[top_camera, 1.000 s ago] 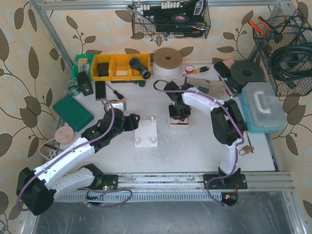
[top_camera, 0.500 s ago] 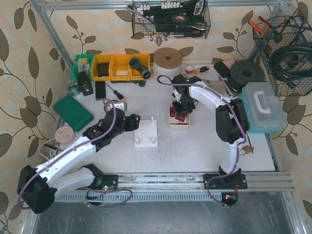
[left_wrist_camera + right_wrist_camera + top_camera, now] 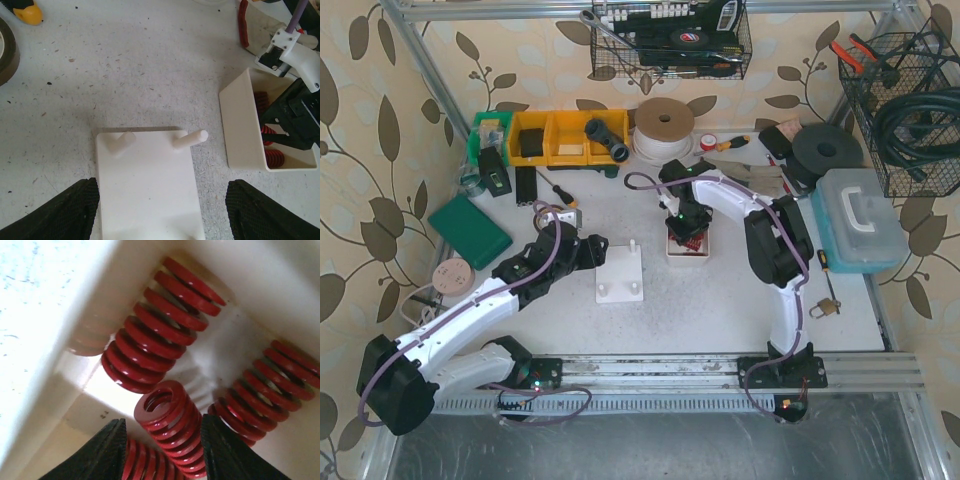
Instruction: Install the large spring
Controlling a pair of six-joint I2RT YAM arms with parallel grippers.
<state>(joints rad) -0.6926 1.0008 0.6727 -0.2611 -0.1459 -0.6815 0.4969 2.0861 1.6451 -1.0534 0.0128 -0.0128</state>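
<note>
Several red coil springs lie in a white tray (image 3: 45, 390). The thickest-looking spring (image 3: 155, 325) rests against the tray's wall. My right gripper (image 3: 164, 437) is down inside the tray and open. Its black fingers (image 3: 112, 445) straddle a tilted red spring (image 3: 167, 412); the right finger is close against it and the left one stands apart. In the top view that gripper (image 3: 684, 226) covers the tray (image 3: 688, 251). My left gripper (image 3: 162, 205) is open and hovers over the white base plate (image 3: 147, 190), which has two pegs (image 3: 190, 140) at its far end.
Yellow bins (image 3: 560, 137), a tape roll (image 3: 664, 122) and a green case (image 3: 470, 231) line the back and left. A teal box (image 3: 860, 220) stands at the right and a padlock (image 3: 823, 306) lies near it. In the left wrist view the tray (image 3: 240, 125) is right of the plate.
My right gripper's jaws have opened wider inside the tray, and its wrist has swung about over the tray. The left arm has stayed still.
</note>
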